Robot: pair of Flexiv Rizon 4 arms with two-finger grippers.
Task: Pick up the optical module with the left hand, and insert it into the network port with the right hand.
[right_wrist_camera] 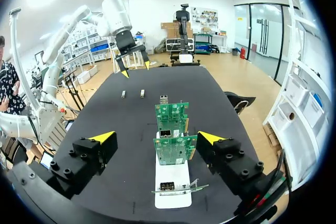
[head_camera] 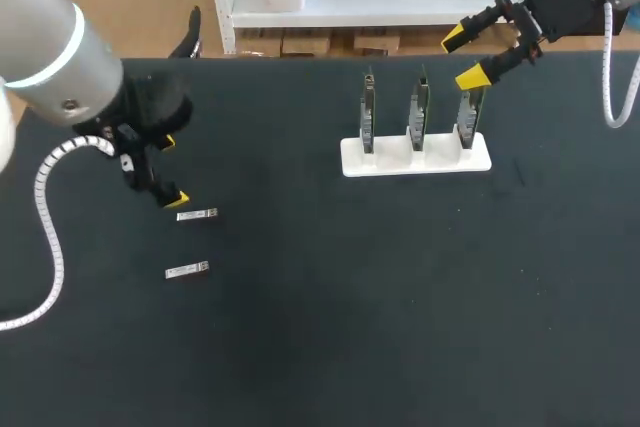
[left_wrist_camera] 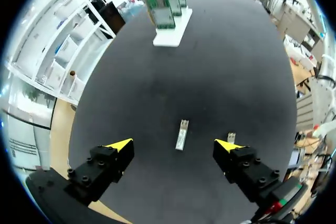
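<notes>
The nearer optical module (head_camera: 187,270) lies flat on the black table (head_camera: 350,347), touched by nothing. A second optical module (head_camera: 197,214) lies just beyond it, close to the left gripper (left_wrist_camera: 174,145), whose fingers stand wide apart. Farther back, the right gripper (right_wrist_camera: 156,138), its fingers also apart, hovers over three network cards (right_wrist_camera: 171,150) standing upright in a white holder (right_wrist_camera: 171,179).
</notes>
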